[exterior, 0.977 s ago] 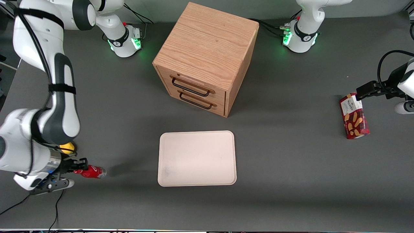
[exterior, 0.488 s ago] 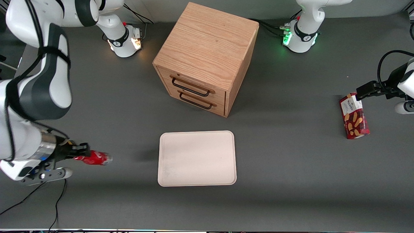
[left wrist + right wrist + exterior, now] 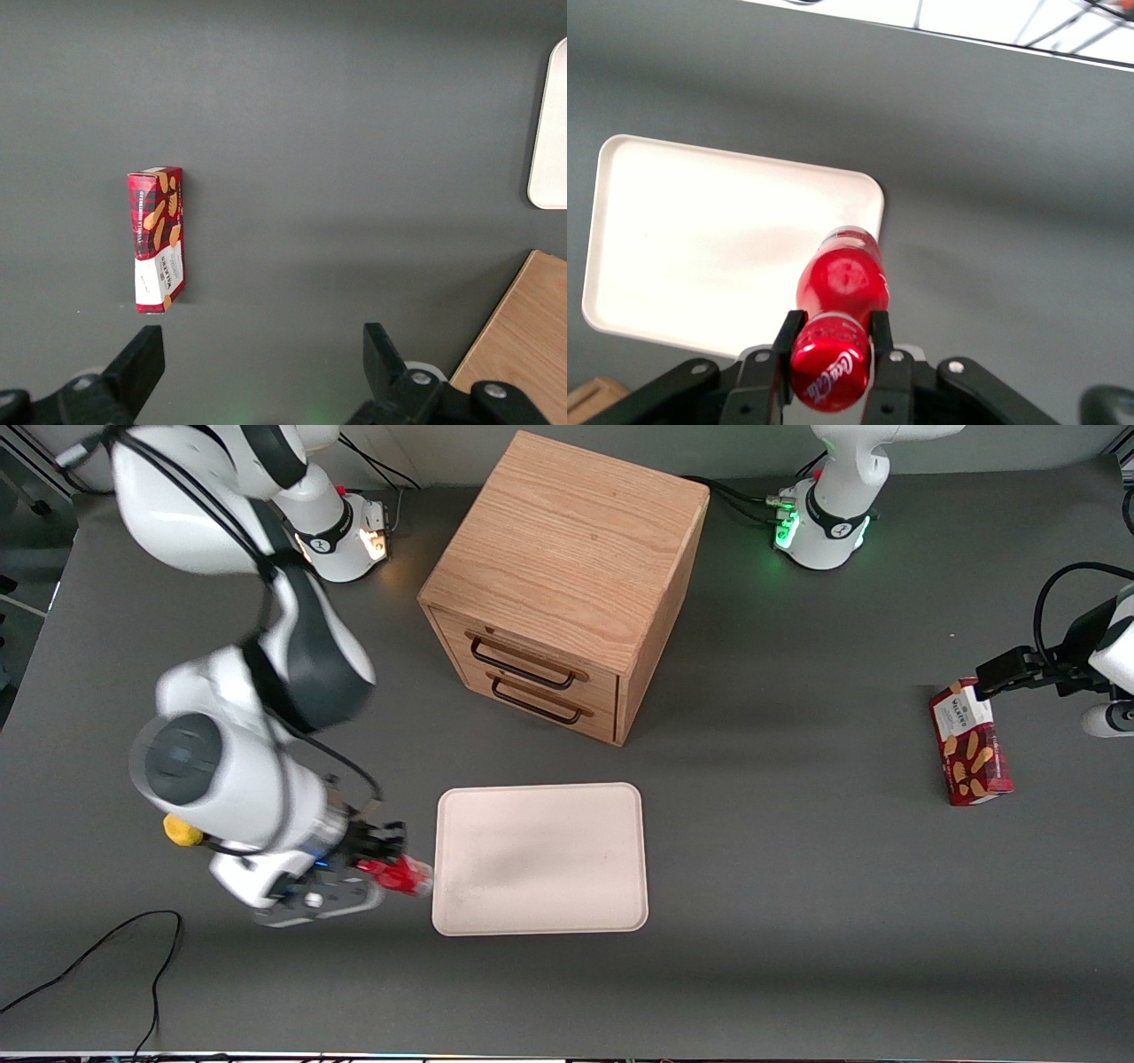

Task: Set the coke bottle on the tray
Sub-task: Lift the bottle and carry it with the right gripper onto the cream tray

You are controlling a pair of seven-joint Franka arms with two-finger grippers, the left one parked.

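My right gripper (image 3: 376, 865) is shut on the cap end of the small red coke bottle (image 3: 395, 875), which hangs above the table with its clear base pointing toward the tray. The cream-white tray (image 3: 539, 858) lies flat in front of the wooden cabinet, and the bottle's base is just at the tray's edge nearest the working arm. In the right wrist view the two fingers (image 3: 786, 341) clamp the red cap of the coke bottle (image 3: 840, 292), and the tray (image 3: 700, 239) spreads out under and past it.
A wooden two-drawer cabinet (image 3: 567, 584) stands farther from the front camera than the tray. A small yellow lump (image 3: 182, 831) lies by the working arm. A red biscuit box (image 3: 969, 742) sits toward the parked arm's end of the table.
The right arm has swung sideways with the bottle in its grip, from the working arm's end of the table to the tray's edge. The yellow lump has come into view.
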